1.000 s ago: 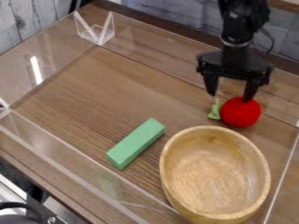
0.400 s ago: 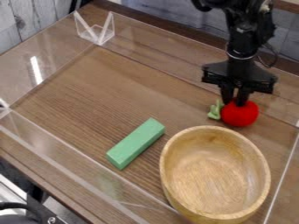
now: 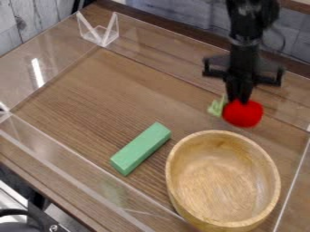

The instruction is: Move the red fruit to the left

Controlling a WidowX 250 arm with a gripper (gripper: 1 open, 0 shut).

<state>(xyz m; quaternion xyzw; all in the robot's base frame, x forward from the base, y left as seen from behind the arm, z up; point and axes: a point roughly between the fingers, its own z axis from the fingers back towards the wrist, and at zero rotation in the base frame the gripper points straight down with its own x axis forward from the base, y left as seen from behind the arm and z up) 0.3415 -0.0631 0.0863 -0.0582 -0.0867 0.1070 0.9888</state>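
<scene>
Wooden tabletop (image 3: 91, 91) ran out under and around the gripper (image 3: 238, 97), with the bowl (image 3: 182, 190) near it on the camera side, green block (image 3: 141, 149) off toward picture-left on that same side, and the clear stand (image 3: 101, 33) well apart, up toward the picture's top left. Jaws were drawn in close together, tips down at the top of the red fruit (image 3: 244, 113), and read as clamped on it. Exact contact was hard to see at that size. Fruit sat directly below the tips, its green leafy bit (image 3: 217, 107) poking out on the picture-left side. Couldn't tell whether its underside was off the wood. Step in hand, my call: grasp made, lift just starting or due. Next move: raise straight up enough to prove the hold, then carry left and set down gently before releasing. Main risk: the pinch looked high on a round thing, so it could squirt out and roll, maybe toward the bowl. Would go slow on the lift and keep the bowl rim out of the path.
</scene>
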